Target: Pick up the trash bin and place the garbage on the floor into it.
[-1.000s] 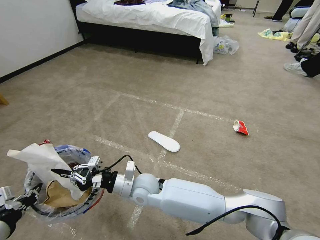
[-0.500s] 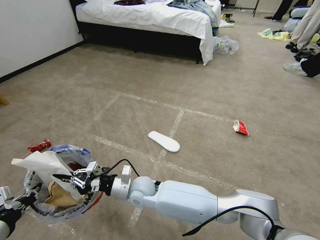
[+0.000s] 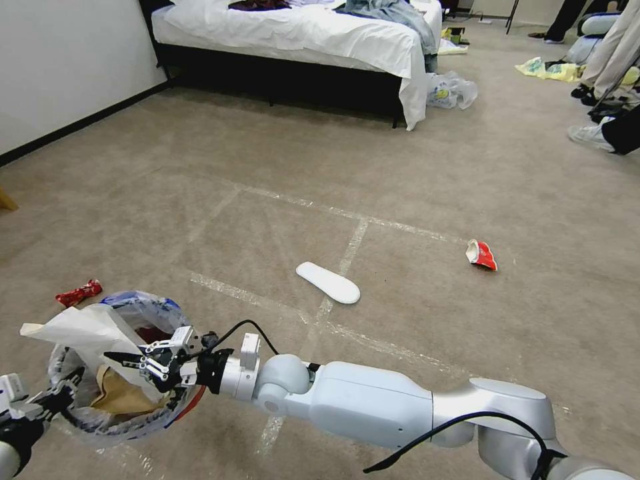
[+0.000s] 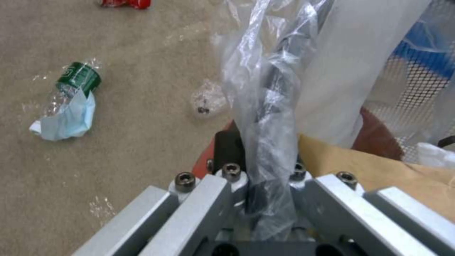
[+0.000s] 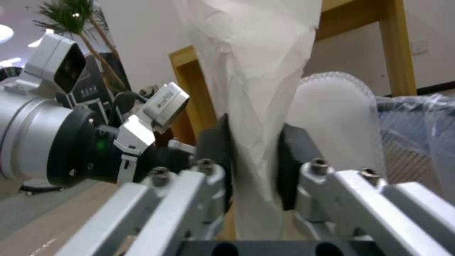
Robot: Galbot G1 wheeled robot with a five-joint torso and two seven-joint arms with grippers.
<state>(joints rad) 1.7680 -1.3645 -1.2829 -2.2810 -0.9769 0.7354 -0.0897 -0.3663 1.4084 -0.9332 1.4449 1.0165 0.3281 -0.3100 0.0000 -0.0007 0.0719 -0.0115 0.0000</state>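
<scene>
The red trash bin [image 3: 150, 308], lined with crinkled clear plastic, hangs low at my near left. My left gripper [image 3: 61, 391] is shut on its rim and liner [image 4: 268, 106]. My right gripper [image 3: 125, 357] reaches across over the bin's mouth, opening around a white paper wrapper [image 3: 83, 328] that sticks up out of the bin. A brown paper bag [image 3: 119, 395] lies inside. On the floor [image 3: 400, 173] lie a white slipper [image 3: 328, 282], a red crushed paper cup, a red wrapper [image 3: 79, 292], and a clear green-labelled bottle [image 4: 75, 80] on a bluish mask.
A bed [image 3: 300, 33] with white sheets stands at the back, with a knotted plastic bag [image 3: 452, 90] at its foot. People's legs and shoes [image 3: 600, 130] are at the far right. A white wall [image 3: 60, 60] runs along the left.
My right gripper has sunk a little, uncovering the red wrapper on the carpet behind. The white paper wrapper sits lower over the bin's mouth.
</scene>
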